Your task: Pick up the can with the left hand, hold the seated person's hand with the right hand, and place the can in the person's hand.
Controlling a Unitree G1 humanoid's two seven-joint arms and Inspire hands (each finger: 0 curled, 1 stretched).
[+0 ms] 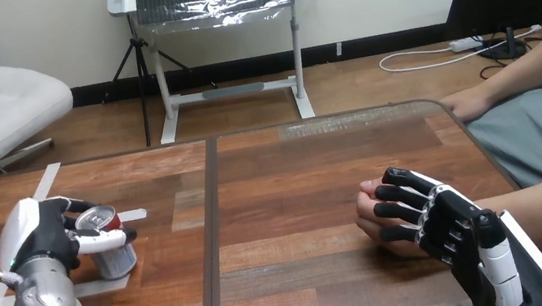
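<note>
Can [119,261] gripped in my left hand [46,234], right hand [451,223] open in front of the person's hand [366,216] — next I'd lift it across.

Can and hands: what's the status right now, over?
Left hand curled round the can, can upright. Right hand open in front of the person's hand. Nothing lies between can and person's hand.

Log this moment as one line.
left hand: curled round can | can: at left of table | right hand: open in front of person's hand | handover: not yet done
</note>
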